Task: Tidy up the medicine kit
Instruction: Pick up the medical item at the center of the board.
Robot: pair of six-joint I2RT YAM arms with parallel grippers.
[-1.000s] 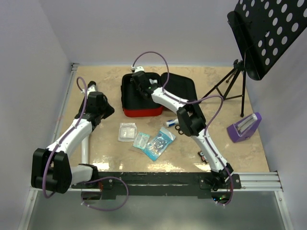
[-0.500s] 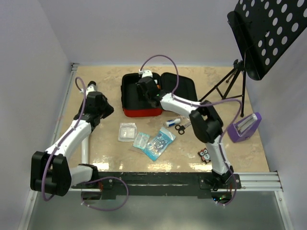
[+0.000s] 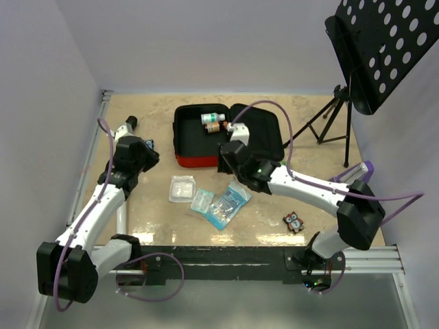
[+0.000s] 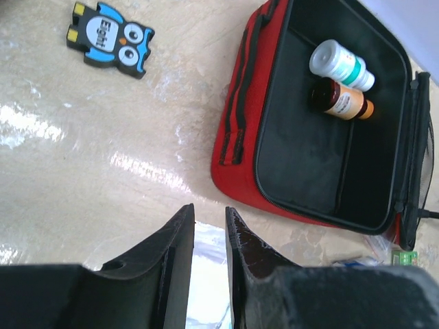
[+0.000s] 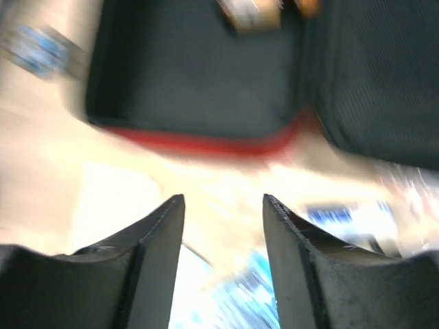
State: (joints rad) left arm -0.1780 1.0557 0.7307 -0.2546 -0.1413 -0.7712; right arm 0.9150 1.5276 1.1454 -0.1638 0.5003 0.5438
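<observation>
The medicine kit [image 3: 199, 140] lies open at the back of the table, red outside and black inside, with its lid [image 3: 260, 127] folded out to the right. A white bottle [image 3: 212, 118] and a brown bottle [image 3: 214, 127] lie in its tray, also seen as the white bottle [image 4: 341, 64] and the brown bottle [image 4: 341, 100] in the left wrist view. My right gripper [image 3: 228, 159] hovers just in front of the kit [image 5: 199, 89], open and empty [image 5: 223, 199]. My left gripper [image 3: 145, 152] is left of the kit [image 4: 240, 151], jaws a narrow gap apart with nothing between [image 4: 208, 209].
A white packet [image 3: 182, 188], a small clear packet [image 3: 202, 200] and a blue packet [image 3: 228, 204] lie in front of the kit. A blue owl card [image 4: 110, 38] is by the left gripper, another owl card [image 3: 294, 221] near right. A purple object [image 3: 350, 181] and a music stand tripod [image 3: 329, 123] stand far right.
My right arm has pulled back out of the kit toward the near side, its jaws opening wider; two bottles now show in the tray. The left arm shifted only slightly.
</observation>
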